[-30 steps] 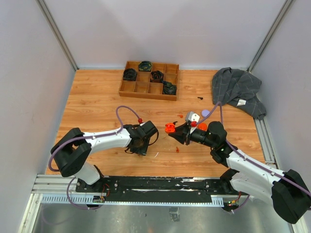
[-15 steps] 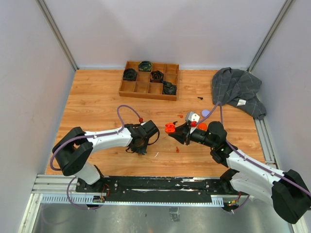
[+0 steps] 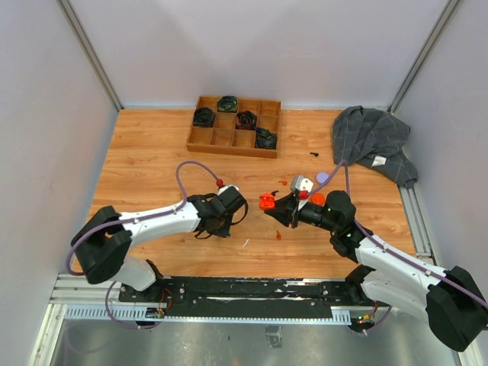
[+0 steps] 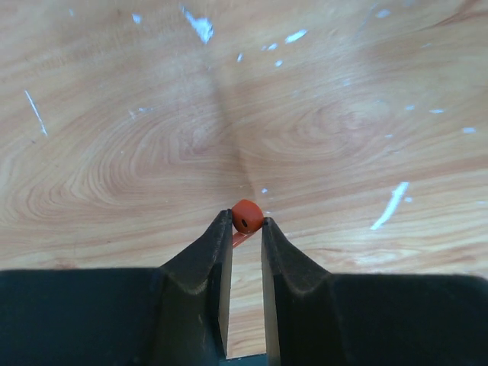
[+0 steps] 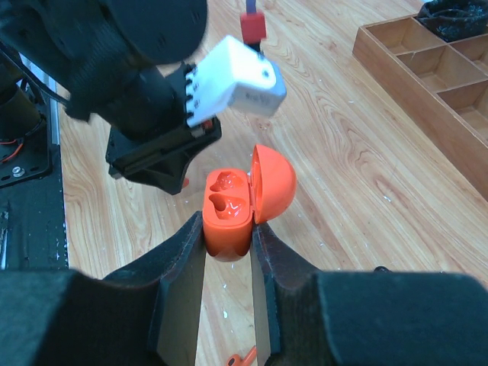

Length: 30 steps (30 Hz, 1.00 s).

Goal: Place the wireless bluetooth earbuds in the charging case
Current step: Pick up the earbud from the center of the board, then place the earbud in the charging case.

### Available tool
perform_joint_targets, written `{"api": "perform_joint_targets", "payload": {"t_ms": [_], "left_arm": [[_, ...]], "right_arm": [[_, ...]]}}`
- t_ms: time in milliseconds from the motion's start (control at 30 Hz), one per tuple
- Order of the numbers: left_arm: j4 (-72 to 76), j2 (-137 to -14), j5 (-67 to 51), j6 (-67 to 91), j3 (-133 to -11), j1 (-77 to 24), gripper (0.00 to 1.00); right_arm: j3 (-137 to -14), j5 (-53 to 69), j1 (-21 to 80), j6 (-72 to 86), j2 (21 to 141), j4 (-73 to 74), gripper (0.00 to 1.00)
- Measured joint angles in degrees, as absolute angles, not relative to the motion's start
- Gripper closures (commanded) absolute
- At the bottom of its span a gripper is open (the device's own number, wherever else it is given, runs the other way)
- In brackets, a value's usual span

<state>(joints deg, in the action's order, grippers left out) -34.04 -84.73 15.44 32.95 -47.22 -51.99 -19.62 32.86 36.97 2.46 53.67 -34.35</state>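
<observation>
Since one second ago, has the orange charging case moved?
No. The orange charging case, clamped in the right gripper, stays at the same spot below the wooden tray's right corner.

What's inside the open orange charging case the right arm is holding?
Two glossy orange hollows show in the round orange plastic charging case, its lid hinged open. The right tool covers its lower sides.

An orange-red earbud (image 4: 246, 216), small and rounded with a dark hole in its face, is pinched at the very tips of the left gripper (image 4: 245, 226) over the table (image 4: 114, 114). The orange charging case (image 5: 227, 221) is clamped in the right gripper (image 5: 229, 235) and held off the table. Its domed lid is swung open sideways and two moulded wells are shown. A second orange-red earbud (image 3: 278, 235) is seen lying on the table near the case.
</observation>
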Motion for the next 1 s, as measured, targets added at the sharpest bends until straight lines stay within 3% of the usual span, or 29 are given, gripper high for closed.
{"api": "perform_joint_targets", "payload": {"t_ms": [100,500,1000], "left_arm": [[-32.1,-79.6,15.6,32.2,-46.9,-52.0,0.93],[-13.8,-57.6,7.9,27.4,-42.0,-52.0,0.90],[10.9,-51.7,-8.9,21.2,-39.2,-52.0,0.89]], "right_arm": [[-19.6,32.8,37.0,2.5,53.7,-34.4,0.92],[-17.2,32.2,37.0,2.5,53.7,-37.3,0.92],[-15.8,34.9,37.0,1.2,54.4,-50.7,0.93]]}}
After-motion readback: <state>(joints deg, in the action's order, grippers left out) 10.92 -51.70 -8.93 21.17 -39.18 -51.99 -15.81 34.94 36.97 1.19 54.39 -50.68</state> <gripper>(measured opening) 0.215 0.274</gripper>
